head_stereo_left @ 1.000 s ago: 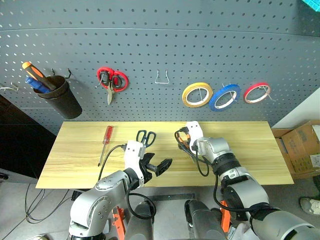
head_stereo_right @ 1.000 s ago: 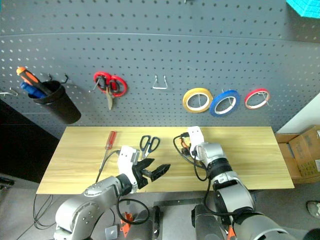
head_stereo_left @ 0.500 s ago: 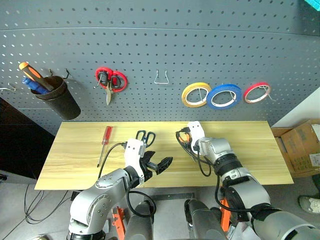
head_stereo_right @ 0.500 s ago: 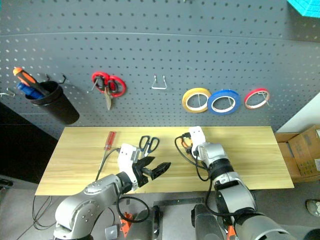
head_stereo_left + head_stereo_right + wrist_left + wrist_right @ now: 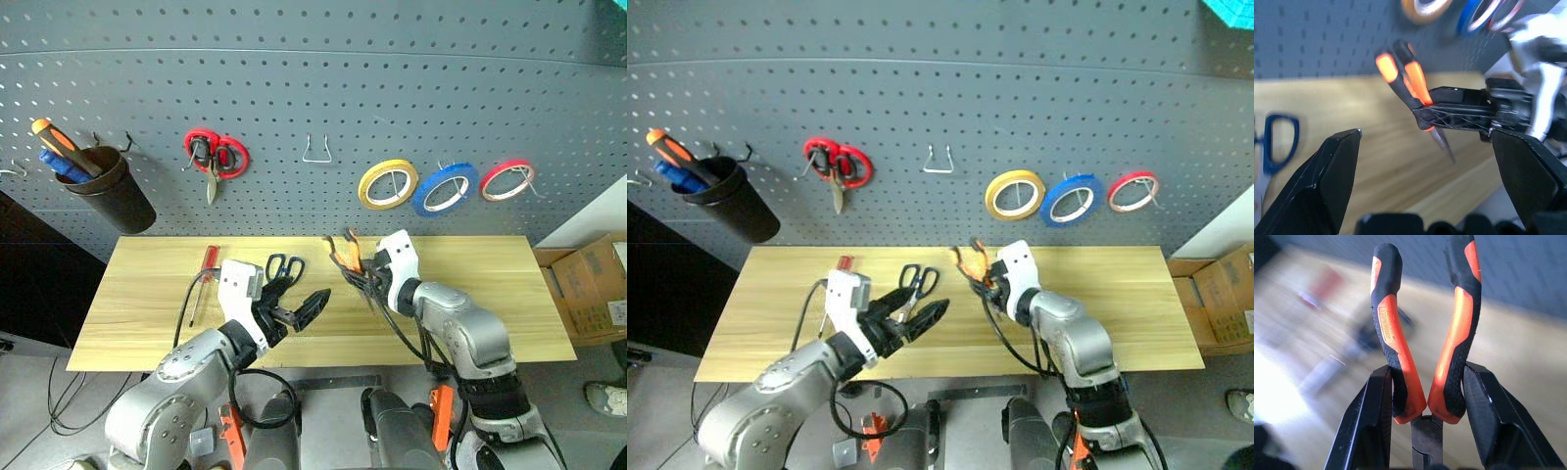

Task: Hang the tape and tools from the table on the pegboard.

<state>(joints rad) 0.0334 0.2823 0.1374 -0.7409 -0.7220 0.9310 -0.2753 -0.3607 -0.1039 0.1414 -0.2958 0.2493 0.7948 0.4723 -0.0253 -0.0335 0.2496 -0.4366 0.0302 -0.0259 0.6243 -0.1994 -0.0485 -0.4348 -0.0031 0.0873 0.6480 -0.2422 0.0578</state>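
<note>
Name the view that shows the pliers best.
The right wrist view: the pliers stand large, both orange-and-black handles pinched between the right gripper's jaws. The left wrist view shows them side-on, handles up and tip down. Both eye views show them small, above the table.

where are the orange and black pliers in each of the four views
Left eye view: the pliers sit at centre, lifted over the table, in the right gripper.
Right eye view: centre, handles pointing up toward the pegboard.
Left wrist view: upper middle, clamped by the right gripper.
Right wrist view: centre, handles rising between the fingers.
Shared landmark: the wooden table.
</note>
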